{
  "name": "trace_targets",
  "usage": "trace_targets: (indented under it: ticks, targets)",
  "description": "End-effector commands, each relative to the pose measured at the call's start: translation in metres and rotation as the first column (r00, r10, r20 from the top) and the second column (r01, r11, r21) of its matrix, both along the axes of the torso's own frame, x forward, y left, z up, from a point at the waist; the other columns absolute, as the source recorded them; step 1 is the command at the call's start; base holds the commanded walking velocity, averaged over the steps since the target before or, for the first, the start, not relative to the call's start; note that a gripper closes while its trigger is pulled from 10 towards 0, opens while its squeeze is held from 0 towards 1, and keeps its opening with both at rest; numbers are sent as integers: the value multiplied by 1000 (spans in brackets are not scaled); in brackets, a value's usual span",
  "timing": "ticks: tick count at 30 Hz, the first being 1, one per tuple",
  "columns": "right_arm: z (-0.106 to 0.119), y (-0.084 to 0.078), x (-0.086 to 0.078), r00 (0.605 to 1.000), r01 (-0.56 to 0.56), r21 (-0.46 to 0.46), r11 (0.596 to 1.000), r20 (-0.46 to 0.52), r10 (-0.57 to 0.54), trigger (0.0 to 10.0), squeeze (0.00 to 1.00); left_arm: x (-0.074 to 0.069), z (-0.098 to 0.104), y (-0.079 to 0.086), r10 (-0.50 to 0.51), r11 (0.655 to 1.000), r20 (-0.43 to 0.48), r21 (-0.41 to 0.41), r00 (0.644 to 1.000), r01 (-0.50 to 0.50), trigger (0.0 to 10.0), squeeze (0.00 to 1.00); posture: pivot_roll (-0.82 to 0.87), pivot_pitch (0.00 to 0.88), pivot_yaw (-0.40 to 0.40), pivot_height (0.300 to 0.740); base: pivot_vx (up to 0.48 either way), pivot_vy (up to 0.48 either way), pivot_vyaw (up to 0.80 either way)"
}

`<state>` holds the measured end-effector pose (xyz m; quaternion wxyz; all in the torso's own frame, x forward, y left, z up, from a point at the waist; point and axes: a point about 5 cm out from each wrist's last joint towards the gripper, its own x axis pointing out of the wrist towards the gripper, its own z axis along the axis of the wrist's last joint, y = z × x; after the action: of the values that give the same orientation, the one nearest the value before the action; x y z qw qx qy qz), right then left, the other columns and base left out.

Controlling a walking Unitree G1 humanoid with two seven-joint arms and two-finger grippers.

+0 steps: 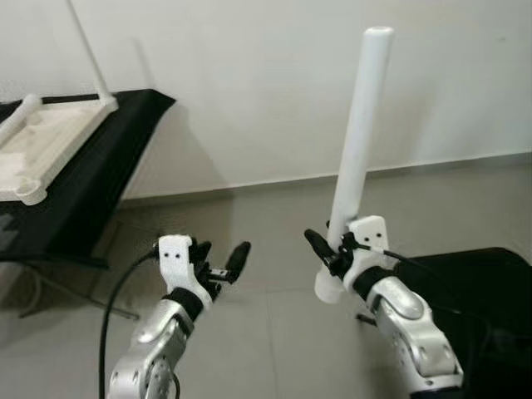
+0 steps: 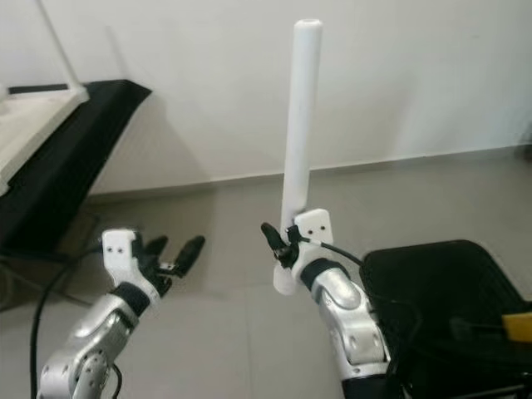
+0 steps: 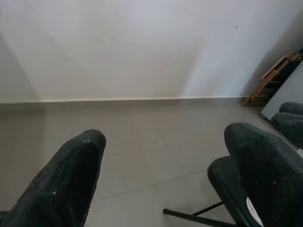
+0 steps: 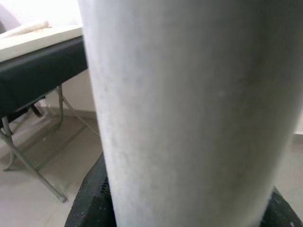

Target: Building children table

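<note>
right jaws tight around table leg [image 1: 357, 141]

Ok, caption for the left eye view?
Right tool holds a white table leg upright; left tool open and empty; the upturned white tabletop waits on a black stand.

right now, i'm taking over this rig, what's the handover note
Right end effector: shut on the white table leg, held near its lower end, roughly upright above the floor.
Left end effector: open, nothing in it, raised beside the right.
White tabletop: upside down on the black folding table to the robot's left, with one leg already standing in a corner.
Left to do: carry the held leg over and fit it.
</note>
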<state>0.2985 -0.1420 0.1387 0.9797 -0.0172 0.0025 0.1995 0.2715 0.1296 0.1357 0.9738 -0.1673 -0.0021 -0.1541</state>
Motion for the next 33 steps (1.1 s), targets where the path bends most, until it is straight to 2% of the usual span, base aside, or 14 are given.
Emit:
trace_targets:
  ticks: [1,13,18,33]
  targets:
    - [3,8,1,999,-24,-4,1000,23,24,10000,0,-1,-3,8,25,1000,-1,15,1000,-25,10000,0,-55,110,36,740,480,0,0]
    - [4,9,3,999,-34,-13,999,38,35,10000,0,-1,-2,7,20,1000,7,21,1000,-20,10000,0,-50,110,39,740,456,0,0]
    - [5,11,2,998,-55,8,998,43,55,10000,0,-1,-2,6,15,1000,11,24,1000,-15,10000,0,-48,110,40,740,433,0,800]
    - [3,10,4,998,-48,9,999,33,48,10000,0,-2,-2,3,-8,999,22,39,1000,7,10000,0,-47,98,41,740,429,0,0]
